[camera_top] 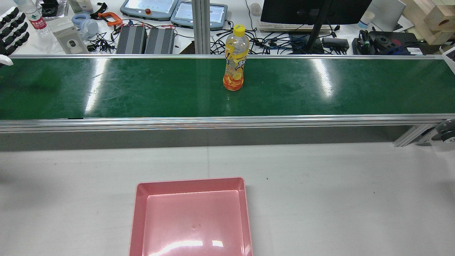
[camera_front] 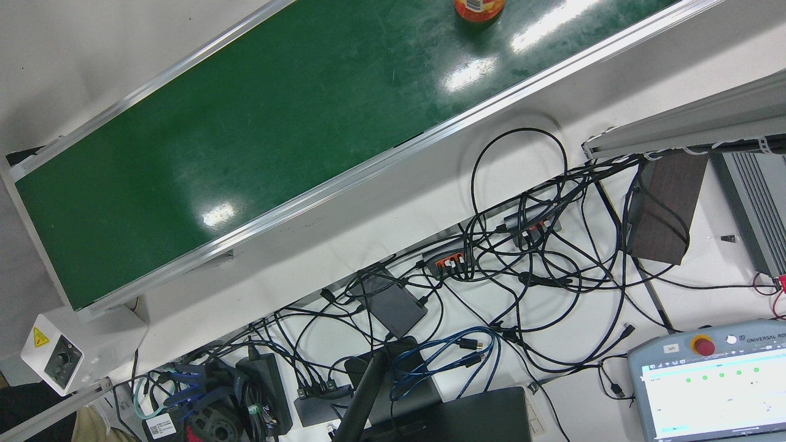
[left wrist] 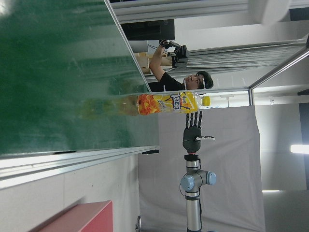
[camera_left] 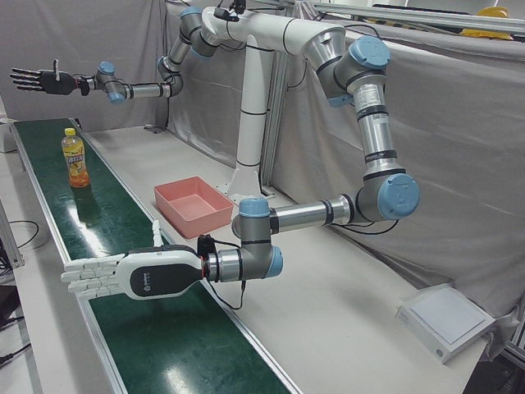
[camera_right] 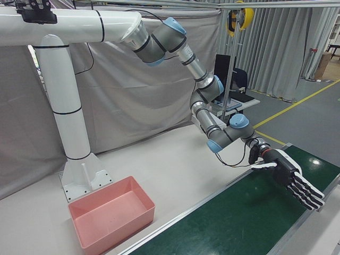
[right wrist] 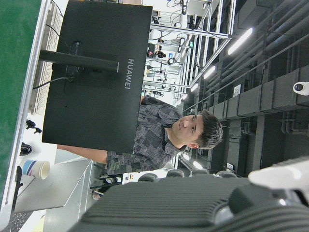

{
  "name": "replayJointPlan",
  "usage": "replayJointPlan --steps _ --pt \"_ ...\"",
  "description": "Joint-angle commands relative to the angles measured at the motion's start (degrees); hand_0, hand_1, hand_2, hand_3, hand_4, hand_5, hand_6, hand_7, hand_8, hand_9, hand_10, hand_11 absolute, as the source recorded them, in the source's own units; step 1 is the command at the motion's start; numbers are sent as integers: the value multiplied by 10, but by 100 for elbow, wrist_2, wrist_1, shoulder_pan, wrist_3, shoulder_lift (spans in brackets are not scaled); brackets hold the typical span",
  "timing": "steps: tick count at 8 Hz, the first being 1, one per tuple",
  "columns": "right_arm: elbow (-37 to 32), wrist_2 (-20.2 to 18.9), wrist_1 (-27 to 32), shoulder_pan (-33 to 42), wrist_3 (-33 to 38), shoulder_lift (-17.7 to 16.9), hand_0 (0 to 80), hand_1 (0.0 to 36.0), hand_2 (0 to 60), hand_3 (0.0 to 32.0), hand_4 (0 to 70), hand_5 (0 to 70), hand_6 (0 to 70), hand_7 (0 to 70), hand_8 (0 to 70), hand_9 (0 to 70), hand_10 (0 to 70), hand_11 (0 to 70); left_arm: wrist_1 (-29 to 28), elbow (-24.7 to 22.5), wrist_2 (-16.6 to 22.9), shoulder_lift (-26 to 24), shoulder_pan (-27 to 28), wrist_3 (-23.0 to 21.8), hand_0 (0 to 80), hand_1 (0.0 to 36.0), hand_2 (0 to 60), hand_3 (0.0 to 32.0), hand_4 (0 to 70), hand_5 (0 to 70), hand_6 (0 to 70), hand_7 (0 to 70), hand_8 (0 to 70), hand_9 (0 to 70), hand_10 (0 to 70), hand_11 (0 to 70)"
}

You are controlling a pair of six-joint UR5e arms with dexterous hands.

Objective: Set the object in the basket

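Note:
An orange drink bottle (camera_top: 235,60) with a yellow cap stands upright on the green conveyor belt (camera_top: 142,89), towards its far side. It also shows in the left-front view (camera_left: 75,160), the left hand view (left wrist: 169,103) and at the top edge of the front view (camera_front: 479,9). The empty pink basket (camera_top: 192,185) sits on the white table before the belt, and shows in the corner views (camera_left: 184,217) (camera_right: 114,226). My left hand (camera_left: 135,277) (camera_right: 289,178) is open and flat, low across the belt, far left of the bottle (camera_top: 9,25). My right hand (camera_left: 37,80) (left wrist: 192,133) is open, raised beyond the bottle.
Behind the belt is a desk with a monitor (camera_top: 312,10), teach pendants (camera_top: 149,7) and tangled cables (camera_front: 522,264). A white control box (camera_front: 52,356) sits at one belt end. Aluminium rails (camera_top: 213,122) edge the belt. The white pedestal (camera_left: 250,123) stands behind the basket.

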Motion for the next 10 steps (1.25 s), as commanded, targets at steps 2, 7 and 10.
replayJointPlan --steps 2,7,10 --pt "0 0 0 0 -8 0 0 0 0 0 0 0 0 0 0 0 0 0 151 -24 9 -5 -26 13 646 136 0 0 0 51 0 0 0 0 0 0" --pt "0 0 0 0 1 0 0 0 0 0 0 0 0 0 0 0 0 0 204 -50 9 -14 -62 30 617 123 0 0 0 59 0 0 0 0 0 0" --pt "0 0 0 0 1 0 0 0 0 0 0 0 0 0 0 0 0 0 213 -41 9 -14 -62 22 616 122 0 0 0 59 0 0 0 0 0 0"
